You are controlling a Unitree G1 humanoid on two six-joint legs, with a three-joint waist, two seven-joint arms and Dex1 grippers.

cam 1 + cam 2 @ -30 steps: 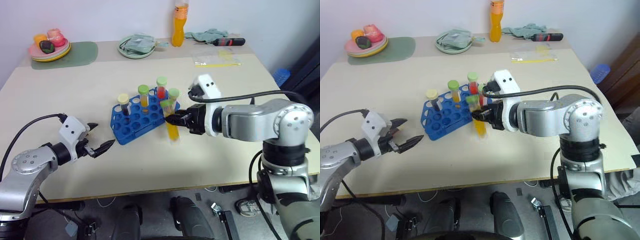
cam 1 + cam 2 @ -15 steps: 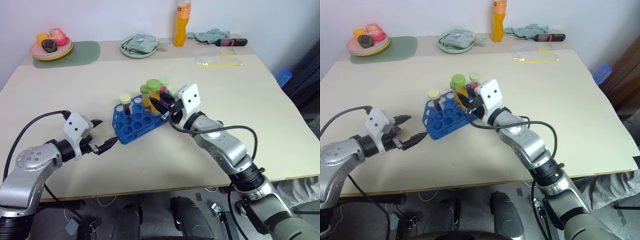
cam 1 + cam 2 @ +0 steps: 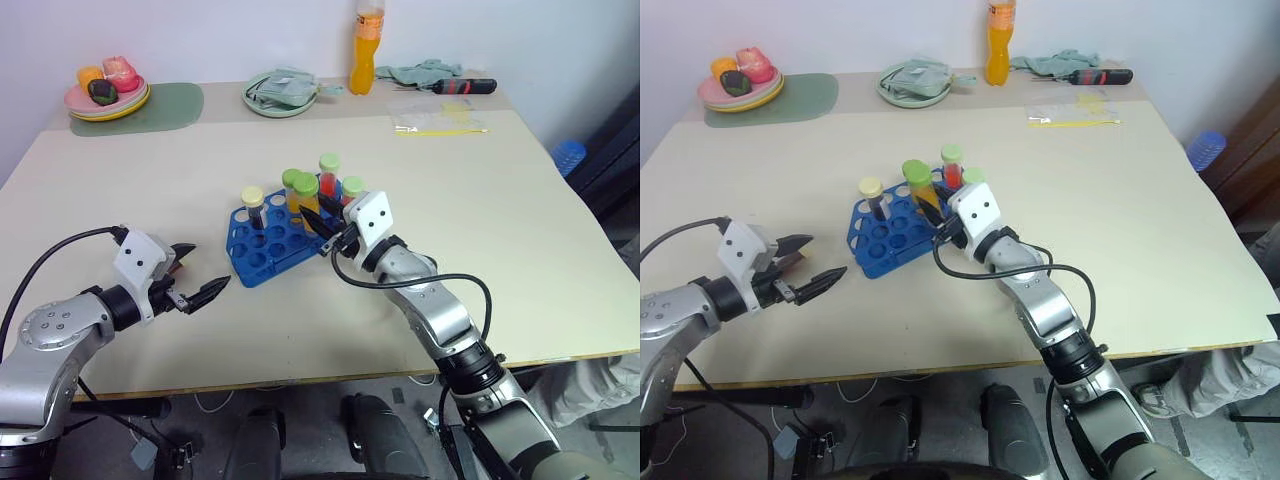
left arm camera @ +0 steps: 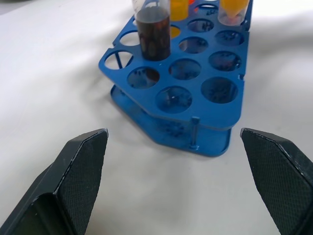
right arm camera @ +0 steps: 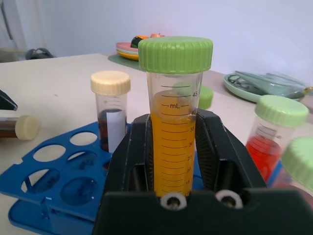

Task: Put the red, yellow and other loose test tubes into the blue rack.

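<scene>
The blue rack (image 3: 258, 262) stands mid-table. In it are a dark tube with a cream cap (image 3: 252, 205), a red tube with a green cap (image 3: 328, 172) and other green-capped tubes (image 3: 351, 187). My right gripper (image 3: 322, 222) is shut on a yellow tube with a green cap (image 5: 175, 142), upright over the rack's near right holes. Its lower end is hidden, so I cannot tell if it sits in a hole. My left gripper (image 3: 210, 265) stands open left of the rack, nothing between its fingers (image 4: 80, 166). A cream-capped tube (image 5: 19, 128) lies on its side near it.
At the table's far edge are a plate of toy food (image 3: 105, 95) on a green mat (image 3: 170, 103), a green plate with a cloth (image 3: 280, 92), an orange bottle (image 3: 364, 50), a screwdriver (image 3: 460, 86) and a clear bag (image 3: 437, 115).
My right gripper carried the yellow tube from beside the rack's right end to a spot over the rack. The left gripper has stayed put, open.
</scene>
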